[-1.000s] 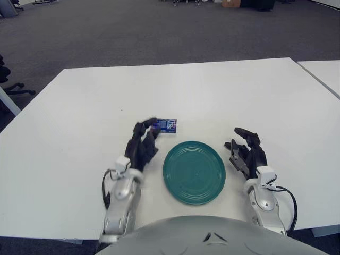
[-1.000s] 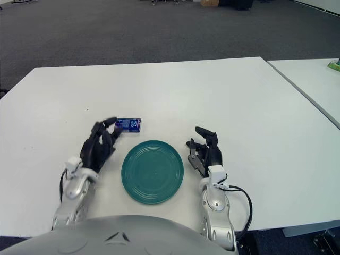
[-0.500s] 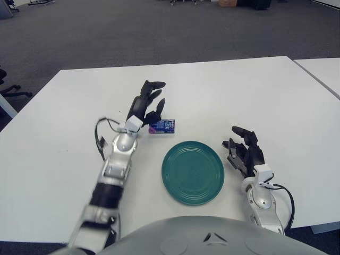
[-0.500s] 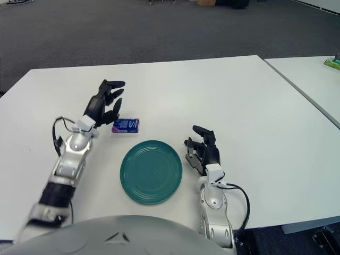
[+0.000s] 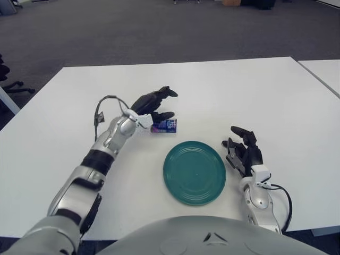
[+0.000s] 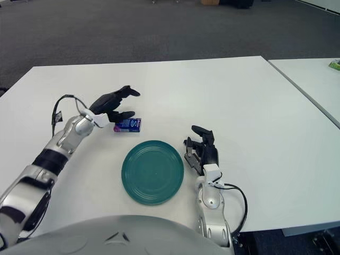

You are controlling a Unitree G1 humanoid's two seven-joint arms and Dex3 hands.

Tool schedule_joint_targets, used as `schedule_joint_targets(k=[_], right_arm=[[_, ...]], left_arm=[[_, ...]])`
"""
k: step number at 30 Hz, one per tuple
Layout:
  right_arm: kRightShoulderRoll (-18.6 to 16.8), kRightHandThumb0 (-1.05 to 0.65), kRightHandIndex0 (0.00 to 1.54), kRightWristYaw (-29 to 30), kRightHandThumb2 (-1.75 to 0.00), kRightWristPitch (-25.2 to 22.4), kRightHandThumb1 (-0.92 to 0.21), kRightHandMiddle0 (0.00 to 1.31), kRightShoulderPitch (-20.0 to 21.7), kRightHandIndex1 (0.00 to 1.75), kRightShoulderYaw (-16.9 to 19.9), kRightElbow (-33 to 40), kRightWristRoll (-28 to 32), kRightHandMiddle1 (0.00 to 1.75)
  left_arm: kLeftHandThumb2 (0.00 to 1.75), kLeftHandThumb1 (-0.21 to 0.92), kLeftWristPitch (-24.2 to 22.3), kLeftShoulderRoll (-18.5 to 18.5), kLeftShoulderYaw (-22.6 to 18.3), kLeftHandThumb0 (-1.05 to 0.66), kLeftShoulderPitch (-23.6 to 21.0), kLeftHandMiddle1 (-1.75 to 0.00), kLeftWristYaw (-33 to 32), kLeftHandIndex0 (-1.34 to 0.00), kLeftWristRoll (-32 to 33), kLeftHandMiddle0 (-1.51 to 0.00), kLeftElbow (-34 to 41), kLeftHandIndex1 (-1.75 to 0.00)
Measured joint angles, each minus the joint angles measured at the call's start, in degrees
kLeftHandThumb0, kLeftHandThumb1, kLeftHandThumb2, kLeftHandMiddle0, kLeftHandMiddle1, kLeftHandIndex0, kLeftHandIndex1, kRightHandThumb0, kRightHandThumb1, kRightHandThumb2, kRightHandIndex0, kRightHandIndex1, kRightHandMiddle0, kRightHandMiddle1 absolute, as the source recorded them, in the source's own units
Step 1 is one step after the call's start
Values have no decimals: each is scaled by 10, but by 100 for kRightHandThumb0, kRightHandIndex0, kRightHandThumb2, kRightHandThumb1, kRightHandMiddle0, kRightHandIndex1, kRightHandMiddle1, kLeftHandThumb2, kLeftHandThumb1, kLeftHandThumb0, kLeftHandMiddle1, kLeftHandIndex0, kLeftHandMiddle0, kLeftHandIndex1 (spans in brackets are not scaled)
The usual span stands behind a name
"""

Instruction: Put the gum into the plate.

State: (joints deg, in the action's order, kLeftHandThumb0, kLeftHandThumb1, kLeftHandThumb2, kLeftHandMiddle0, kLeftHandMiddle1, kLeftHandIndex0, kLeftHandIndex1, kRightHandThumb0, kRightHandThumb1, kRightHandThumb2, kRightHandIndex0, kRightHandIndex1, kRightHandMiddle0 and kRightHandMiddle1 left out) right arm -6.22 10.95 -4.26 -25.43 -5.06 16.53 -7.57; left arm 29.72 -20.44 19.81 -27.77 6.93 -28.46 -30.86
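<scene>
A small blue gum pack (image 5: 164, 126) lies flat on the white table (image 5: 223, 90), just beyond the far left rim of a round teal plate (image 5: 194, 172). My left hand (image 5: 155, 104) hovers over the pack's left end with its dark fingers spread, and it holds nothing. The hand also shows in the right eye view (image 6: 118, 104), above the pack (image 6: 128, 125). My right hand (image 5: 244, 153) rests on the table just right of the plate with its fingers relaxed and empty.
A second white table (image 5: 325, 71) stands at the far right, separated by a narrow gap. Grey carpet lies beyond the table's far edge. An office chair base (image 5: 8, 79) shows at the far left.
My left arm has reached out from beside the plate, swung over the gum pack and turned its spread fingers to the right. The pack, plate and right hand have stayed put.
</scene>
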Motion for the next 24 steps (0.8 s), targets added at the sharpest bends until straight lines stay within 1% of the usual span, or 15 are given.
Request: schedule_joint_targets(k=[5,8,13,16,19,24], right_arm=[[-2,-40,46,5,-71,6,-89,13,-1,86,-3,-3,-1,103],[-3,-39,47,7,-73,11,-88,13,-2,86,-4,-5,-2,104],[-4,-40,45,11,-75,14,-87,12,-5,85,-5,-5,-2,104],[-4,-40,45,12,-75,14,-87,13,-8,85,-5,-3,-3,106],[-4,-39,46,12,-76,15,-86,13,-9,87,-5,-3,-4,106],[-2,-40,46,11,-77,20,-85,11,-9,88,-2,-5,-3,106]], left_arm=[[34,90,49,8,32,-67,-53,-21,5,-16,-19,-35,-92,-113],[33,89,64,11,43,-66,-73,-20,5,-16,-31,-35,-140,-113],[32,87,87,12,58,-66,-89,-18,6,-15,-39,-34,-195,-113],[32,87,94,12,65,-66,-94,-17,18,-15,-40,-34,-223,-113],[32,86,98,12,69,-66,-94,-16,31,-15,-40,-34,-238,-113],[33,84,101,12,77,-64,-94,-14,56,-15,-40,-34,-243,-115]])
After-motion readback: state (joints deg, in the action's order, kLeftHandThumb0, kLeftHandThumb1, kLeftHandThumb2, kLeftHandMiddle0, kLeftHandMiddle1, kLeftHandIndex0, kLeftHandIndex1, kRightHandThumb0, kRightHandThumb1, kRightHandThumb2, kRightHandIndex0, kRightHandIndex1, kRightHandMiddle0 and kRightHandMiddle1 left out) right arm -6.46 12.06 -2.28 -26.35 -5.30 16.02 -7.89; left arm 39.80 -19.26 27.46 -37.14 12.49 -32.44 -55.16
